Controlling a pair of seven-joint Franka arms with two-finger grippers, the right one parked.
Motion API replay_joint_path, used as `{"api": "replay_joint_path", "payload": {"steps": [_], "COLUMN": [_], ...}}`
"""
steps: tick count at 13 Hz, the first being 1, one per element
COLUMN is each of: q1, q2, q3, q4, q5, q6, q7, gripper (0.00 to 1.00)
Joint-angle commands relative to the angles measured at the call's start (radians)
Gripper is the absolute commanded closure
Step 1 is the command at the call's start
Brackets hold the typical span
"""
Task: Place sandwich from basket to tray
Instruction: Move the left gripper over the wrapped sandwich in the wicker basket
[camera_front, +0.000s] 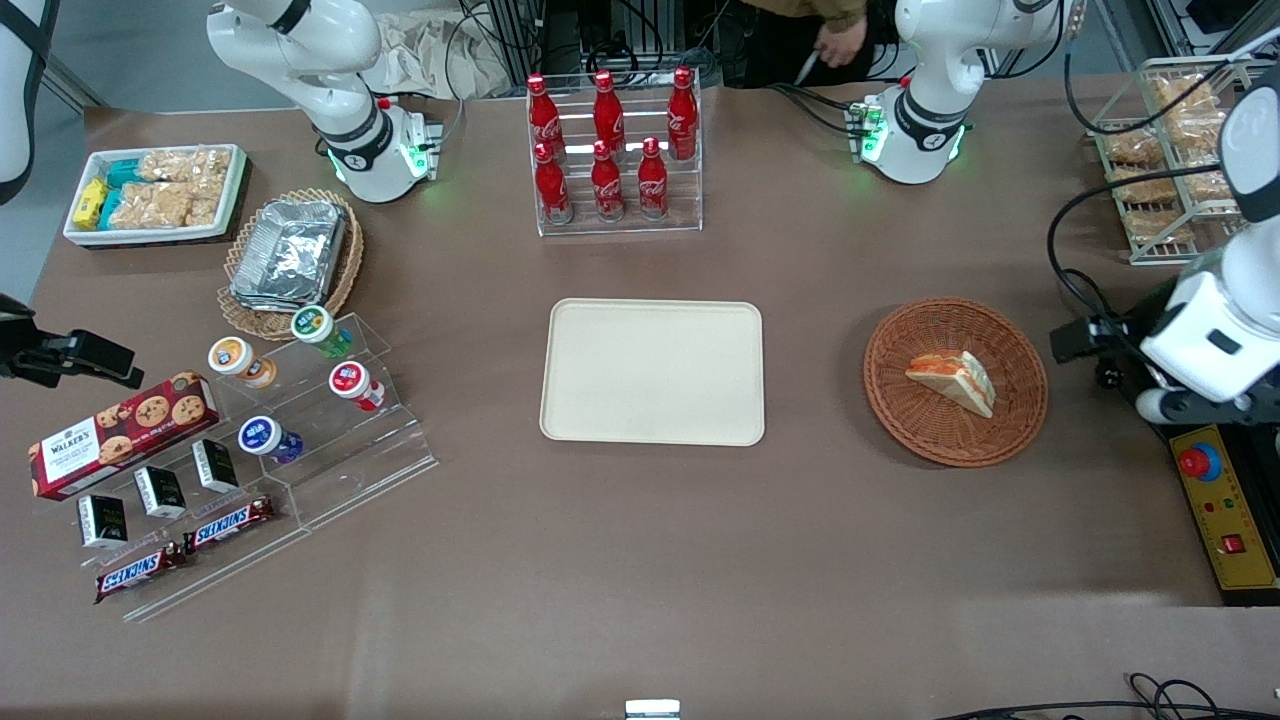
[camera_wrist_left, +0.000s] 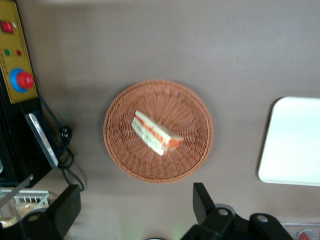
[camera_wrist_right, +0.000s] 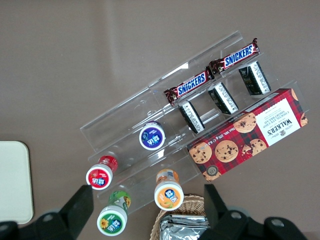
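Note:
The sandwich (camera_front: 952, 378) (camera_wrist_left: 155, 132), a white bread wedge with orange-red and green layers, lies on its side in the round reddish-brown wicker basket (camera_front: 900, 420) (camera_wrist_left: 125, 155). The cream-beige tray (camera_front: 650, 370) (camera_wrist_left: 295, 140) lies flat and bare at mid-table, beside the basket toward the parked arm's end. My gripper (camera_front: 1085, 338) (camera_wrist_left: 134, 202) hangs high above the table beside the basket, toward the working arm's end. It is open, its black fingers (camera_wrist_left: 202, 200) wide apart with nothing between them, and it touches neither the basket nor the sandwich.
A yellow control box with a red button (camera_front: 1220, 500) (camera_wrist_left: 17, 55) and cables sit under the working arm. A wire rack of snacks (camera_front: 1170, 160) stands farther back. A cola bottle rack (camera_front: 612, 150) stands farther from the camera than the tray. Acrylic shelves of snacks (camera_front: 250, 440) lie toward the parked arm's end.

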Motion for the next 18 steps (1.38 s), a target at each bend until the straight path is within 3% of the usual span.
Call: {"api": "replay_joint_path", "payload": {"steps": [1, 2, 4, 8, 11, 18], "q1": [0.033, 0.042, 0.045, 0.045, 0.044, 0.035], "q2": [-0.338, -0.401, -0.401, -0.258, -0.181, -0.028], "q3": [0.006, 0.006, 0.006, 0.006, 0.004, 0.003], "q4": [-0.531, -0.666, -0.755, -0.741, -0.747, -0.777], "q5": [-0.018, -0.027, -0.029, -0.030, -0.040, -0.043], "q6": [0.280, 0.385, 0.461, 0.500, 0.560, 0.769], "q7": [-0.030, -0.056, -0.207, -0.560, -0.720, -0.877], "gripper": [0.00, 0.00, 0.00, 0.00, 0.00, 0.00]}}
